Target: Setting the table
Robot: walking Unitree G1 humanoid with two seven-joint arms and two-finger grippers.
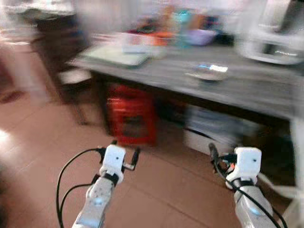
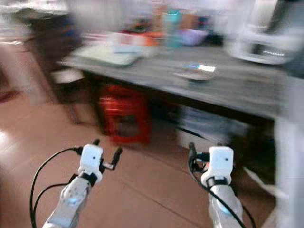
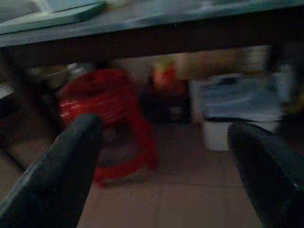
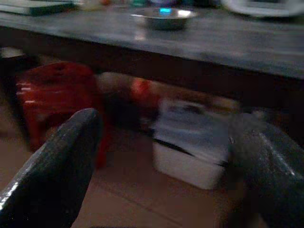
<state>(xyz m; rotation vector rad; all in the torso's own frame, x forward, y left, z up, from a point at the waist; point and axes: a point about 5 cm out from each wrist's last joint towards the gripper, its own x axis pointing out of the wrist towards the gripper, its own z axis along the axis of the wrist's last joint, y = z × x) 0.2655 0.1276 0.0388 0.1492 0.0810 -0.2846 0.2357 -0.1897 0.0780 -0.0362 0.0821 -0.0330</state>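
Left tool [image 1: 124, 153]: hanging low over the tiled floor [image 1: 42, 142] in front of the surface, fingers standing apart, gripping nothing.
Right tool [image 1: 223, 156]: hanging at a similar height on the robot's right, fingers spread wide in the right wrist view, gripping nothing.
Surface [image 1: 247, 85]: grey top, running across the upper part of the head views; the picture is blurring.
Metal bowl [image 1: 207, 72]: sitting on the surface, near its front edge, ahead of the right tool.
Flat tray [image 1: 116, 54]: lying on the surface at the robot's left end.
Cluttered items [image 1: 180, 28]: standing at the back of the surface, too blurred to identify.
White appliance [image 1: 273, 42]: sitting on the surface at the robot's right.
Red stool [image 1: 130, 118]: standing under the surface.
White box [image 4: 190, 156]: resting on the floor under the surface, beside the stool.
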